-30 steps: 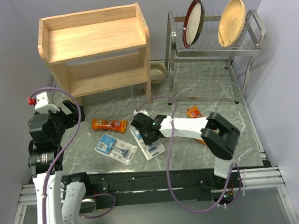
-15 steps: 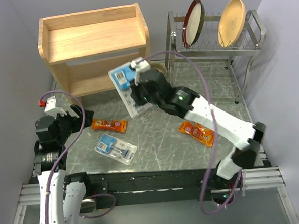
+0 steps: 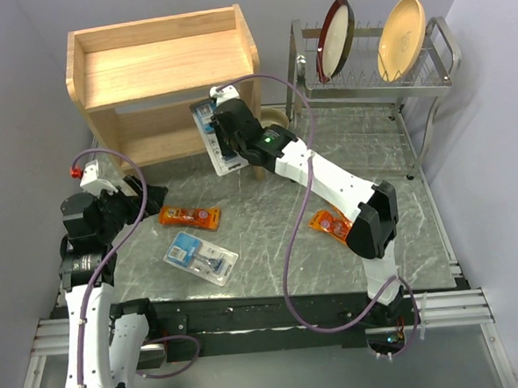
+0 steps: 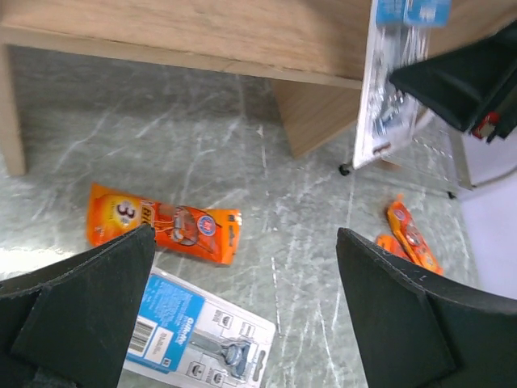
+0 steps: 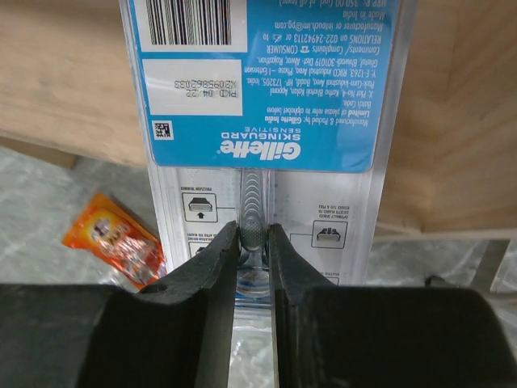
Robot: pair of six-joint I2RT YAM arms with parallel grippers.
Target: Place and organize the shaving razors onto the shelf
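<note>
Grey marbled table top (image 3: 270, 237): carries the shelf at the rear left, the rack at the rear right and the loose packs in front.
Light wooden two-tier shelf with solid side panels (image 3: 168, 68): no pack shows on either tier, so the task looks barely begun.
Metal wire dish rack (image 3: 371, 86): stands just right of the shelf, no part of the job, and best kept away from.
Right arm: stretches diagonally across the table toward the shelf's lower tier.
Right gripper (image 3: 225, 139): its claw is nearly closed, pinching the clear lower end of a pack, with the razor handle caught between the fingers (image 5: 218, 267).
Left gripper (image 3: 143, 199): its jaws are spread fully wide and hold nothing as it hovers over the left of the table.
Clear blister razor pack with a blue-white card (image 3: 209, 122): carried on edge, card end up, at the mouth of the lower tier near the right side panel; whether it touches the wood I cannot tell.
Step in hand, as I judge it: placing this pack. Tilt it flat or lean it on the back rail, slide it well in, clear the panel edge, and release only once it is supported.
Second blister pack (image 3: 201, 257): lies flat, front left.
Glossy orange pack (image 3: 190, 217): lies just behind it.
Further orange packs (image 3: 336, 226): lie by the right arm, seemingly two overlapping.
</note>
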